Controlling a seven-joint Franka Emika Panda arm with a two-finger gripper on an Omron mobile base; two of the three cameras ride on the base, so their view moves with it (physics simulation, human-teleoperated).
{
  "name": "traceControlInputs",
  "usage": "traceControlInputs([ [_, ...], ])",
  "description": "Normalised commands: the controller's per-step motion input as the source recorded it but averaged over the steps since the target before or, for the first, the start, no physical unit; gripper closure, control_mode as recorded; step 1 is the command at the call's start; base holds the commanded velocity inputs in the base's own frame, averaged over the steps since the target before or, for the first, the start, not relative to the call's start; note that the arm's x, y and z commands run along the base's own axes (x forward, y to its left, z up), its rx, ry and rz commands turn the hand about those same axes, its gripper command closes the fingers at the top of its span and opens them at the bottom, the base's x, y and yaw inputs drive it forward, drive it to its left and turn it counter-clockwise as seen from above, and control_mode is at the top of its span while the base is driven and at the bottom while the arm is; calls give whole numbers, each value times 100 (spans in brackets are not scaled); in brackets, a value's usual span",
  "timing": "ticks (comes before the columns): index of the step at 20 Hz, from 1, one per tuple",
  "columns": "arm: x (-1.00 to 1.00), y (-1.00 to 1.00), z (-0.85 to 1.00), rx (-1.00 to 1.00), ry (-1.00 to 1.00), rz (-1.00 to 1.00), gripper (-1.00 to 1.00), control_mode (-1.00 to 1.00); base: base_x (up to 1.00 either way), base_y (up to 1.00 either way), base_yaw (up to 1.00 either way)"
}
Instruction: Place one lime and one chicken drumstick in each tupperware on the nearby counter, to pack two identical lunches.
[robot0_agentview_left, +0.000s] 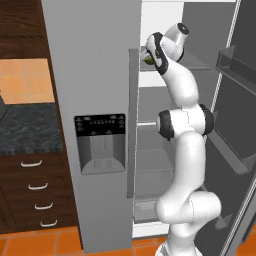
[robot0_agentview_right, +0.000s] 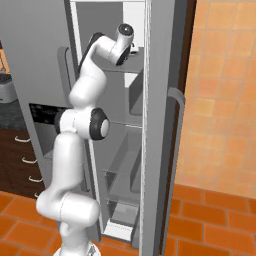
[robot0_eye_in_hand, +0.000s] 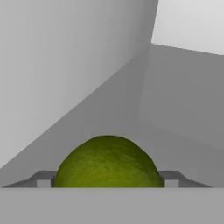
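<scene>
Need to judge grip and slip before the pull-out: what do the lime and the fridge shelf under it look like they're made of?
The lime looks like real fruit skin: dull green-yellow, finely pebbled, with little shine, so likely not slippery. It sits between the fingers. The fridge shelf looks like smooth, matte grey plastic or painted metal, flat and without texture; the rendering doesn't settle which.

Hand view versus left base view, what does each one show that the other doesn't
The hand view alone shows the finger tips flanking the lime on both sides, with grey fridge walls behind; whether they press it yet is unclear. The left base view alone shows the whole white arm reaching into the open fridge, the dispenser panel on its closed door, and the dark counter over drawers to the left. Both show the lime at the gripper inside the fridge.
</scene>
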Motion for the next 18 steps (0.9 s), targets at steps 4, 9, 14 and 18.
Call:
traceControlInputs([
  [4, -46, 0, -36, -4, 2, 0, 100, -100, 0, 0, 0],
  [9, -94, -8, -65, -13, -28, 0, 100, -100, 0, 0, 0],
  [14, -18, 2, -100, -20, -46, 0, 100, -100, 0, 0, 0],
  [18, -77, 3, -40, -5, -44, 0, 100, -100, 0, 0, 0],
])
